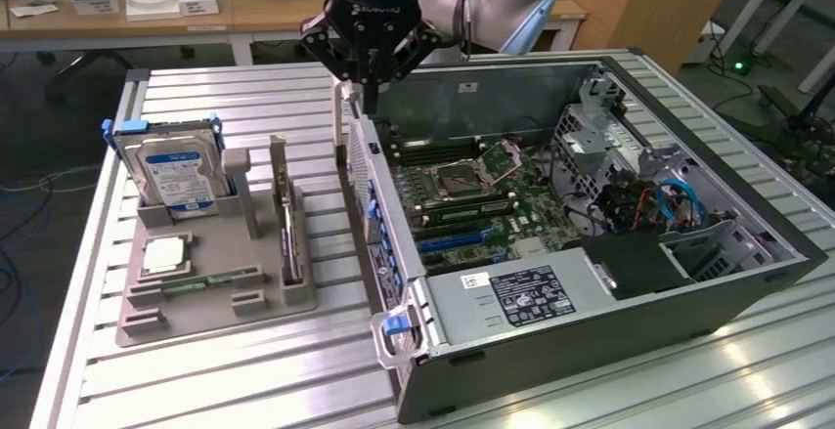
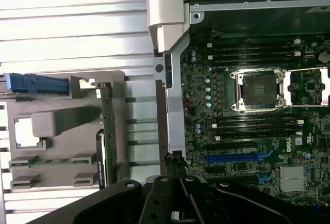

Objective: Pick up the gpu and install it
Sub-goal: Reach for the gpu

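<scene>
A table [image 1: 196,370] of ribbed, silvery metal slats is seen under everything. On it, toward the exterior view's right, a large boxy computer case [image 1: 627,326] of dark sheet metal is laid open, and a green motherboard [image 1: 509,194] with a square silver socket and long black slots is exposed inside. A matte grey moulded holder [image 1: 196,317] is set just beside the case, on the exterior view's left. The black gripper [image 1: 370,102] is held above the case wall nearest the holder; its jaws are clenched together, and nothing is seen grasped between them. In the holder, a boxy silver hard drive [image 1: 180,177] with a blue label is stood upright. The gpu [image 1: 287,229], a thin flat card, is stood on edge in a slot of the holder, apart from the gripper. A narrow green memory stick [image 1: 215,279] is stood on its long edge near the holder's front.
</scene>
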Tool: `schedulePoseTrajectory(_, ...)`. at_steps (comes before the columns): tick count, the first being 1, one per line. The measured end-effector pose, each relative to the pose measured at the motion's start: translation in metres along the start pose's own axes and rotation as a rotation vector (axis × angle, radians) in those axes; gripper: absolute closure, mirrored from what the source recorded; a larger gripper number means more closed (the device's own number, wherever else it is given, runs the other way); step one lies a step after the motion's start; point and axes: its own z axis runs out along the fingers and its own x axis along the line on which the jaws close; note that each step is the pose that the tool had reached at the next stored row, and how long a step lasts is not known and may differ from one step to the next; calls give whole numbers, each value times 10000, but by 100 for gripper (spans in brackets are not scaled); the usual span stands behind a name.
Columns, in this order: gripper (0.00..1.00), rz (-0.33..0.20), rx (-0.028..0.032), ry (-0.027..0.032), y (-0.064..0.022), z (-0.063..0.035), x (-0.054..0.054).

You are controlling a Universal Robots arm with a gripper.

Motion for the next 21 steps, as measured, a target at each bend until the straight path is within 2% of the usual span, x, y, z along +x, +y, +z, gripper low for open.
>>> schedulePoseTrajectory(5,90,2,3,36,-1,3,13)
schedulePoseTrajectory(6,90,4,7,92,-4,10,37)
schedulePoseTrajectory(15,90,7,10,138,-9,18,84)
schedulePoseTrajectory(21,90,5,10,141,-25,26,148)
